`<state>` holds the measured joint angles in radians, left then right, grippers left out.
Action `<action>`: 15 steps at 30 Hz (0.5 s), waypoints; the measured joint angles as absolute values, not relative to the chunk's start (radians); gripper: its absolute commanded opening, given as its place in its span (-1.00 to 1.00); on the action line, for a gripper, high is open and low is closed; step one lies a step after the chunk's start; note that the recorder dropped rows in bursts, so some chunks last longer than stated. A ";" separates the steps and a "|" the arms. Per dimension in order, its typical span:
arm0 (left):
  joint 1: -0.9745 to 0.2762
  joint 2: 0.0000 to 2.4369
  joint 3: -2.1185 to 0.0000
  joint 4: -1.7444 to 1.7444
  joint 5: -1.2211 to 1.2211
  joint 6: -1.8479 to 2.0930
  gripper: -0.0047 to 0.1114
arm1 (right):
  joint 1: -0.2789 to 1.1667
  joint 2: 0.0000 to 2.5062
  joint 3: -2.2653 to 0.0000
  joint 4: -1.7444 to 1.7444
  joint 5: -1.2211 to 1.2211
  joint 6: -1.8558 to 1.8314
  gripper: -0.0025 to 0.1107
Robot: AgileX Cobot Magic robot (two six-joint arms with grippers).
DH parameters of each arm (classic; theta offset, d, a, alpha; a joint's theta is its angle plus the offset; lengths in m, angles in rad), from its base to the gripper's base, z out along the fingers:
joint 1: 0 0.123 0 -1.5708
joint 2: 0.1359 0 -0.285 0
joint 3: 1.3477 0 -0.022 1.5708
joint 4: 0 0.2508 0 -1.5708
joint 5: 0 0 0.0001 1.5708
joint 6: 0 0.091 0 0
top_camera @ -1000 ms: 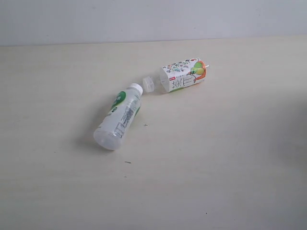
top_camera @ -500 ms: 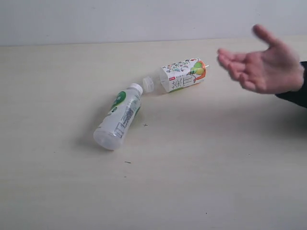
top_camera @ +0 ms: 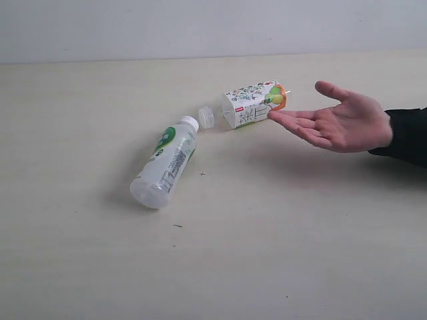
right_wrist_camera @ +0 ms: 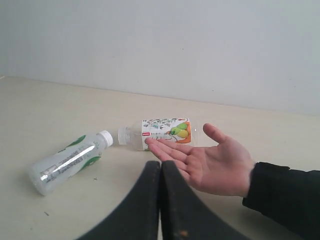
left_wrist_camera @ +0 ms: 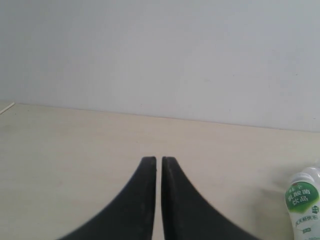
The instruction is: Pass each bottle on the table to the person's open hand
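Hands both pressed together: left hand [left_wrist_camera: 159,160] view catches white bottle [left_wrist_camera: 302,200]; right hand [right_wrist_camera: 160,164] view, open palm [right_wrist_camera: 216,166].

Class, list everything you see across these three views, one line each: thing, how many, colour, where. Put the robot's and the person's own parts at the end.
green-label bottle: one, white with a white cap, lying on its side left of the middle in the exterior view
floral-label bottle: one, clear with a white flowered label, lying on its side farther back, cap toward the other bottle
table: one, pale beige, under both bottles
wall: one, pale grey, behind the table
hand: one, bare, open palm up, reaching in from the right, fingertips near the floral-label bottle
sleeve: one, black, at the right edge
left gripper: one, black, shut, empty
right gripper: one, black, shut, empty, pointing toward the hand
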<state>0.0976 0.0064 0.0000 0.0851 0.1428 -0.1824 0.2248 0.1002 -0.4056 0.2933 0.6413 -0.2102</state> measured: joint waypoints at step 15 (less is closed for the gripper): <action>0.098 0.006 0.000 0.044 -0.033 -0.507 -0.81 | 0.225 0.100 -0.406 0.293 0.639 -0.210 -0.96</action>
